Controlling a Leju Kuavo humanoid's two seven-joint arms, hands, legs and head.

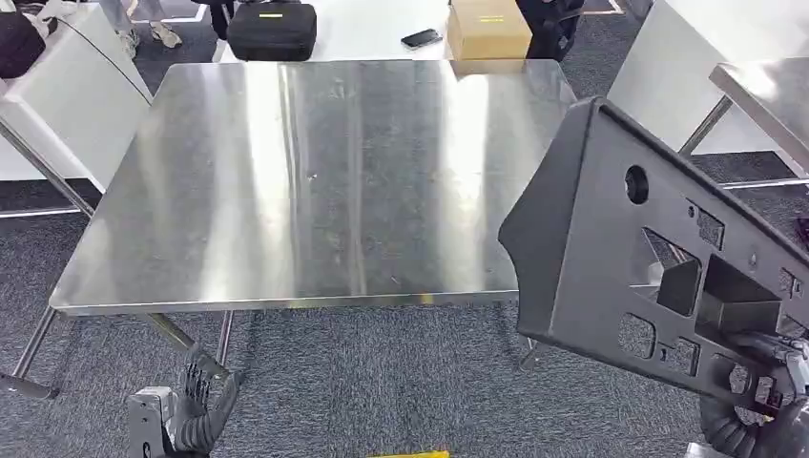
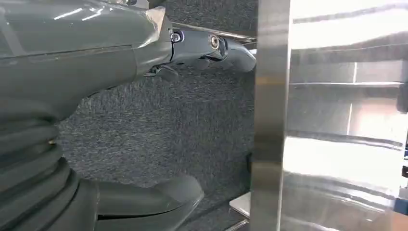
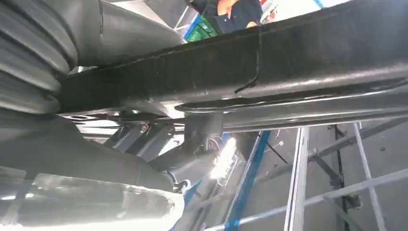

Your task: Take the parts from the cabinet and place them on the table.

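1. The right hand (image 1: 763, 401) grips the black moulded panel (image 1: 630, 258) by its lower end, fingers (image 3: 202, 139) wrapped round the edge, and the part hangs in the air off the right edge of the steel table (image 1: 315, 181), not yet set down.
2. Handling call: it looks like rigid plastic, a broad ribbed shell with plenty of cut-outs, so I judge it light for its size and stiff, not fragile.
3. It is long and held at one end, so it may lever and twist in the grasp.
4. Best purchase, to my eye: a thick rim or the bar beside an opening, where fingers can hook through.
5. The left hand (image 1: 196, 405) hangs low beside the table, fingers apart, holding nothing.
6. Writing: I can read none on the panel; the yellow label on the black case (image 1: 272, 27) beyond the table is too small to read.
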